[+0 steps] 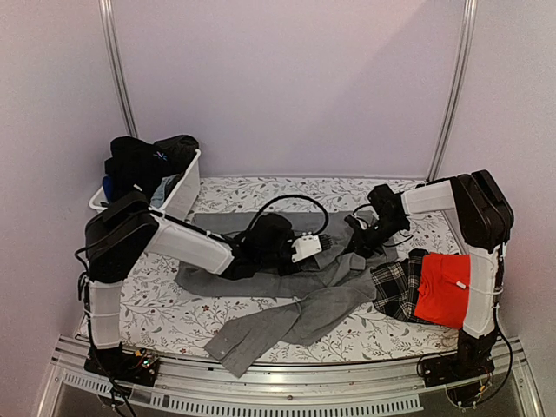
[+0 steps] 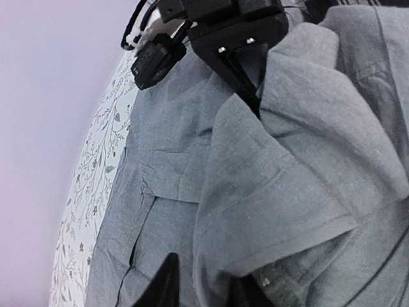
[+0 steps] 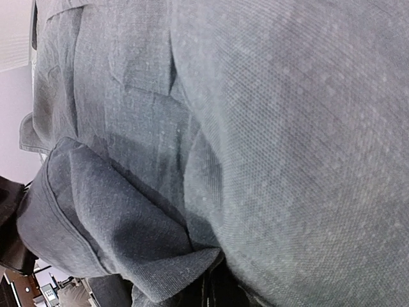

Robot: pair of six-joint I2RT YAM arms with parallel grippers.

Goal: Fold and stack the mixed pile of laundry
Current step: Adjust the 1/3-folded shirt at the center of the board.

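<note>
A grey long-sleeved shirt (image 1: pixel 287 317) lies spread across the middle of the flowered table, one sleeve trailing toward the front edge. My left gripper (image 1: pixel 328 241) sits over the shirt's right part. In the left wrist view its black fingers (image 2: pixel 163 284) stand either side of a raised fold of the shirt (image 2: pixel 307 160) and are closing on it. My right gripper (image 1: pixel 359 243) is close beside it, shut on an edge of the same shirt (image 3: pixel 287 128). Plaid cloth (image 1: pixel 398 287) and a red shirt (image 1: pixel 441 291) lie at the right. Black garments (image 1: pixel 143 161) fill the tub.
A white plastic tub (image 1: pixel 184 193) stands at the back left corner. The right arm's upright link (image 1: pixel 482 261) rises at the table's right edge beside the red shirt. A metal rail (image 1: pixel 287 382) runs along the front.
</note>
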